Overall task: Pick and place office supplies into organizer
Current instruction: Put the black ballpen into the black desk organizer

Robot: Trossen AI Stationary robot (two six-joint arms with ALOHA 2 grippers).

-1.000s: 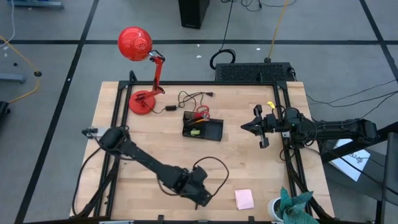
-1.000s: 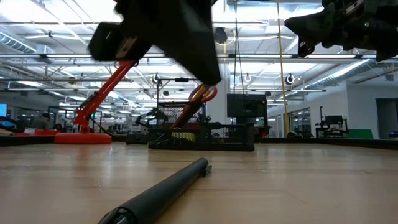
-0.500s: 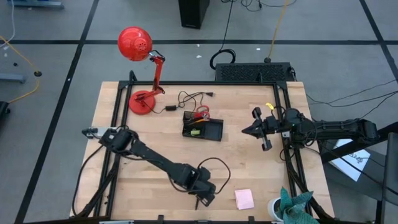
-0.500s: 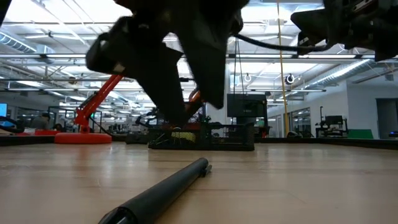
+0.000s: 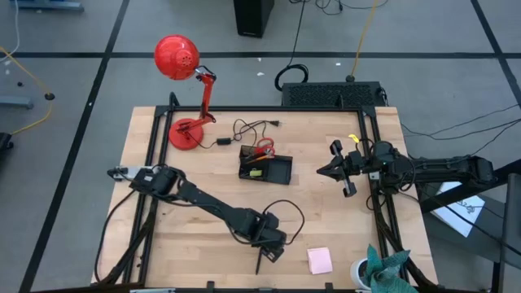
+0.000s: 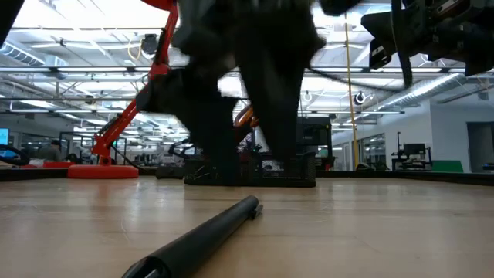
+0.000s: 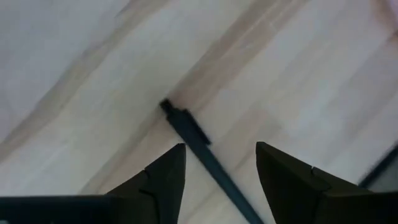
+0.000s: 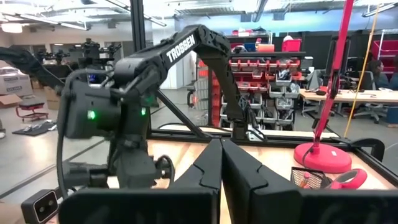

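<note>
A black pen (image 7: pixel 194 138) lies flat on the wooden table near its near edge, also in the low view (image 6: pixel 204 235). My left gripper (image 7: pixel 221 155) hangs open just above the pen, pointing down, one finger on either side of it, touching nothing (image 5: pixel 260 260). The black organizer (image 5: pixel 269 168) stands mid-table and holds red-handled scissors (image 5: pixel 263 148) and a yellow-green block (image 5: pixel 255 172). A pink sticky-note pad (image 5: pixel 319 260) lies to the right of the pen. My right gripper (image 5: pixel 319 169) waits shut in the air to the right of the organizer.
A red desk lamp (image 5: pixel 183 89) stands at the far left, with a black cable (image 5: pixel 244 129) lying between it and the organizer. A black frame (image 5: pixel 370 146) runs along the table's edges. A pot with a teal-green plant (image 5: pixel 378 270) sits at the near right corner.
My left gripper has come down toward the pen near the table's near edge, and its fingers have opened from shut to half open. The pen has stayed where it lay.
</note>
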